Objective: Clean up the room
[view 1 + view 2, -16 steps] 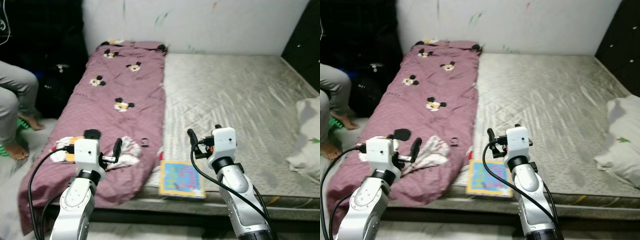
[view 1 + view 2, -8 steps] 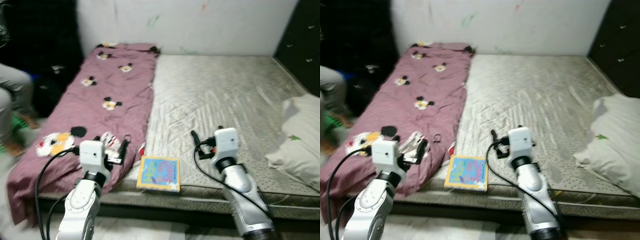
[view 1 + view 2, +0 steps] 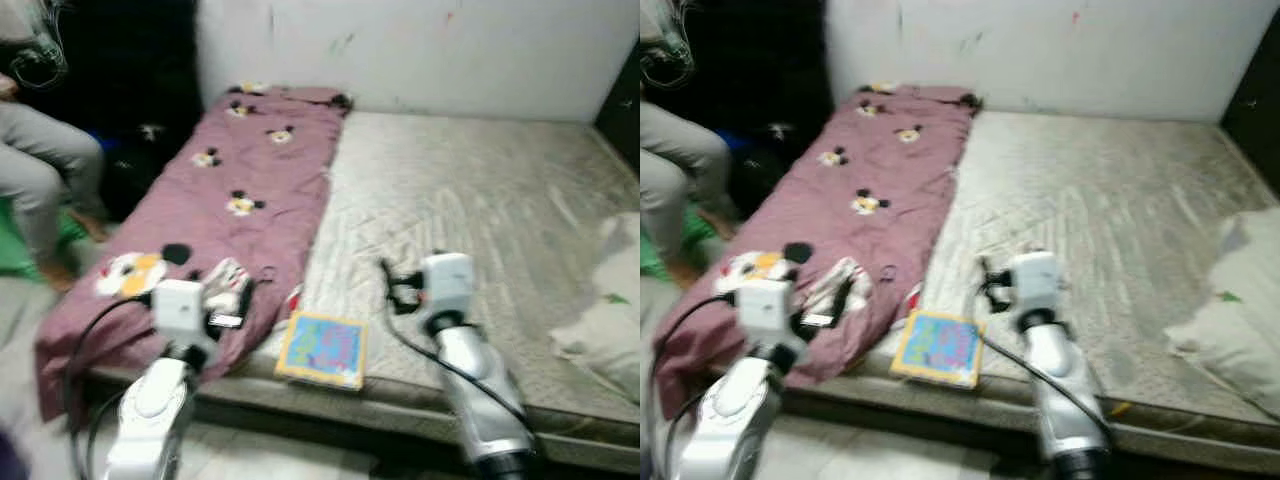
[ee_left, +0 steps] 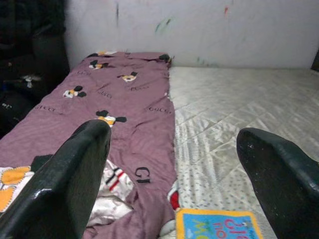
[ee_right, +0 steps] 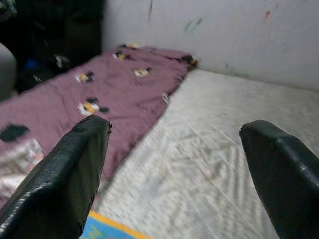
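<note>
A colourful picture book [image 3: 322, 348] lies flat at the front edge of the grey mattress [image 3: 480, 210]. Left of it a maroon blanket [image 3: 240, 190] with cartoon mouse prints covers the bed's left strip, and a crumpled light cloth [image 3: 228, 278] rests on its near end. My left gripper [image 3: 240, 298] hovers over that near end, open and empty. My right gripper [image 3: 388, 282] hangs over the mattress just right of the book, also open and empty. The left wrist view looks along the blanket, with its fingers [image 4: 75, 174] wide apart and the book [image 4: 217, 224] below.
A white pillow [image 3: 610, 320] lies at the bed's right edge. A person in grey trousers [image 3: 40, 165] sits left of the bed beside dark furniture [image 3: 140, 60]. A white wall [image 3: 420, 50] closes the far side. Floor shows in front of the bed.
The whole picture has shifted and is blurred, so the camera moved; more of the seated person shows at left. Both arms hold the same open pose over the bed's front edge.
</note>
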Tool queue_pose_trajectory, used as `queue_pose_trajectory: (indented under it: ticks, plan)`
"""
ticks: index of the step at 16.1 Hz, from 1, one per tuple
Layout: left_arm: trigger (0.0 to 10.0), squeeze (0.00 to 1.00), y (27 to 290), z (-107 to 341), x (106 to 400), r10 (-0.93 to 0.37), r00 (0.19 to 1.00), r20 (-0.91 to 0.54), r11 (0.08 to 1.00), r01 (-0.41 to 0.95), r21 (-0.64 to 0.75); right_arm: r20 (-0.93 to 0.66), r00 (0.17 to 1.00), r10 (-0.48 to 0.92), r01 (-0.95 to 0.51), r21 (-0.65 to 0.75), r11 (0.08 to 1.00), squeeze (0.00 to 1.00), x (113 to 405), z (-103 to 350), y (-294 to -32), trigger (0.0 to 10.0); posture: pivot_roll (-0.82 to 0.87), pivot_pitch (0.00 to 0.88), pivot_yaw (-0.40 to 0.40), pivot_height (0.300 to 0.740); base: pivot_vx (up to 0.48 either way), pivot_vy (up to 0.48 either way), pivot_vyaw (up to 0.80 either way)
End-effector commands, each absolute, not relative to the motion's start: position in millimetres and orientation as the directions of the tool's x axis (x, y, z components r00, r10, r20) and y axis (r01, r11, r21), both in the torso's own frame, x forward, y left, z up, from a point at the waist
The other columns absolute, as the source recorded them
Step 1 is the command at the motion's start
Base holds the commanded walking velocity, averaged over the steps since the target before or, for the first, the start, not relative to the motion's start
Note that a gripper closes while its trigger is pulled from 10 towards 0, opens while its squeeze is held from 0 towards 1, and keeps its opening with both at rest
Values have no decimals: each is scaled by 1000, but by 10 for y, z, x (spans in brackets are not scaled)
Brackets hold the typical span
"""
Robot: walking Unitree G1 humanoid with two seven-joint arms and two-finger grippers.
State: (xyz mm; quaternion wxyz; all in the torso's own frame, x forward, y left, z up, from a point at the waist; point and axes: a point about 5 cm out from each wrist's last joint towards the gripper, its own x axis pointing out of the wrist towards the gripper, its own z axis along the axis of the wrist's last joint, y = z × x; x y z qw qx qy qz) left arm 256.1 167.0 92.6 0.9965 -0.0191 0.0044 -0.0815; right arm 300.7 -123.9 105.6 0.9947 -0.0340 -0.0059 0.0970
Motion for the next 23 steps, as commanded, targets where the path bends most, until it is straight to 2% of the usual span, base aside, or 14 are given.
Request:
queue_pose_trajectory:
  ticks: [1,4,12,23]
  plan:
    - [10000,0,1630,960,2590,-183,983,8,982,183,-41,14,985,172,-171,-85,982,0,3029,1073,-1314,10000,21,1,10,740,266,0,-800]
    - [10000,0,1629,964,2599,-185,983,8,982,185,-42,21,985,170,-168,-83,982,0,3046,1082,-1309,10000,20,4,12,740,266,0,-696]
    - [10000,0,1628,958,2631,-163,987,0,986,163,-30,30,983,183,-180,-88,980,0,3085,1084,-1262,10000,21,8,11,740,31,0,0]
    - [10000,0,1598,946,2626,-172,985,2,984,172,-38,32,981,193,-189,-103,977,0,3094,1071,-1250,10000,21,0,4,740,0,-460,0]
